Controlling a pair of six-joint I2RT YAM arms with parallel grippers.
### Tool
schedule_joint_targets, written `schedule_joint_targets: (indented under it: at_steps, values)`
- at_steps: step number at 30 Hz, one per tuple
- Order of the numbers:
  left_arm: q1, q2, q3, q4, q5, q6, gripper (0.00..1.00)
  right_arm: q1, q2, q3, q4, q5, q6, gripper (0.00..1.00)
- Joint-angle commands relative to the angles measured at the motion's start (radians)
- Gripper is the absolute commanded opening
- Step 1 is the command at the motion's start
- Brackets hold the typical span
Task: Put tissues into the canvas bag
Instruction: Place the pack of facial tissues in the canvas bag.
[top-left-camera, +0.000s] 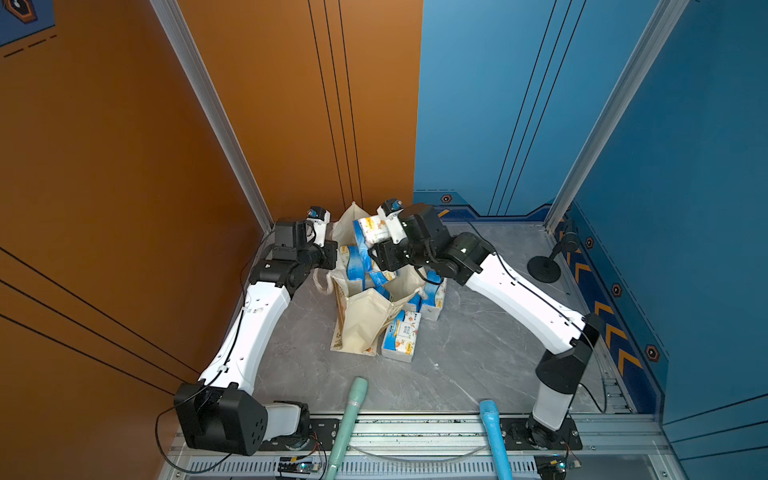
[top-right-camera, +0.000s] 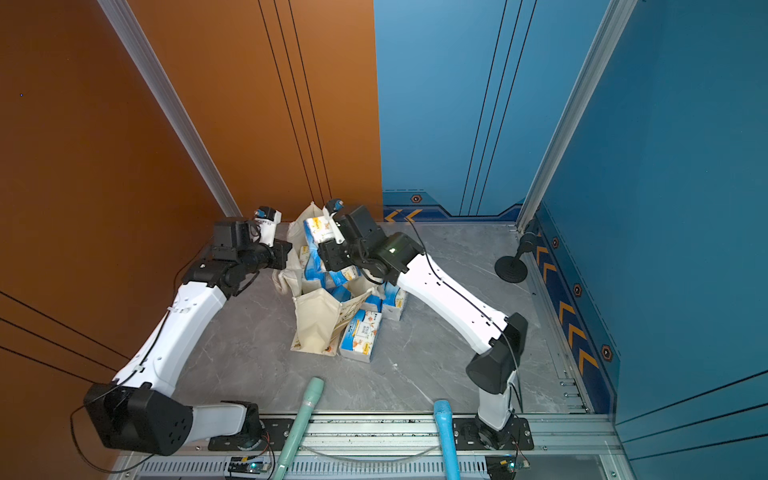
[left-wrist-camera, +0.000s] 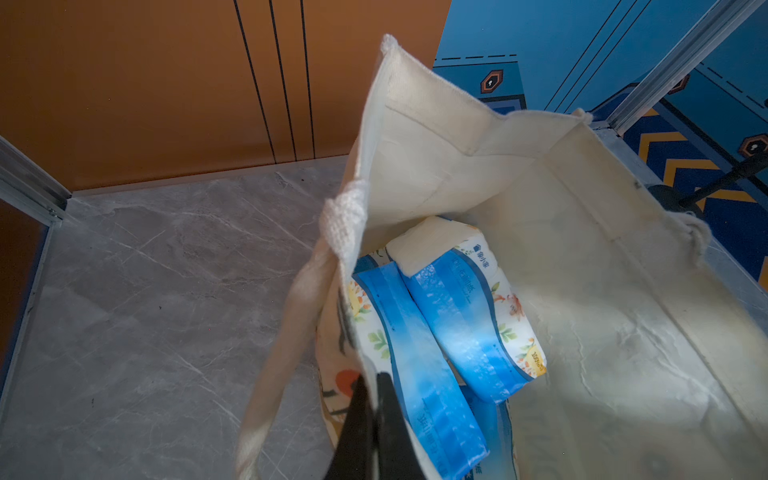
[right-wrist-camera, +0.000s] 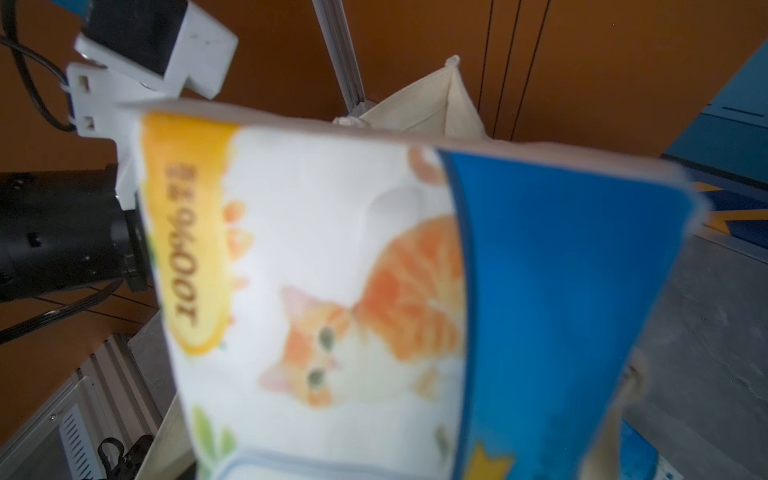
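Wide grey tabletop (top-left-camera: 478, 365) under everything.

On it, the cream canvas bag (top-left-camera: 361, 320), mouth open, front wall sagging forward.

Left hand (left-wrist-camera: 372, 415) at the bag's side wall, on the left arm's side. Black fingers (left-wrist-camera: 388, 419) pressed tight together, pinching the cloth just below the loop handle (left-wrist-camera: 291, 316).

Right hand (top-left-camera: 382, 241) up over the bag's open mouth, closed around the held pack (top-left-camera: 371, 230). Held pack right in that hand, tilted, above the far part of the bag and not yet down inside. Very close to the right wrist camera and blurry there (right-wrist-camera: 332, 291): white, with an orange cat, a yellow patch and a blue band.

Packs inside (left-wrist-camera: 465, 316) lying slanted against the bag's wall, just beside the left hand. In both top views, down below the bag's rim (top-left-camera: 355, 259), right under the right hand.

Loose pack (top-left-camera: 401, 338) flat on the tabletop, touching the bag's front corner, well below the right hand.

Other loose packs (top-left-camera: 434, 297) beside the bag, under the right arm.
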Motion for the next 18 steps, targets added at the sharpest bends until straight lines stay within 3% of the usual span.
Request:
schedule_joint_targets:
  at_steps: [1,8,18]
  values:
    - [0.007,0.017,0.002,-0.012,0.026,0.013,0.00,-0.008,0.077,0.095,-0.056,-0.058,-0.030,0.67]
    - [0.011,0.014,0.003,-0.012,0.022,0.013,0.00,0.001,0.166,0.131,-0.138,-0.144,-0.008,0.67]
    - [0.023,0.015,0.002,-0.012,0.022,0.012,0.00,0.027,0.315,0.223,-0.381,-0.139,-0.043,0.71]
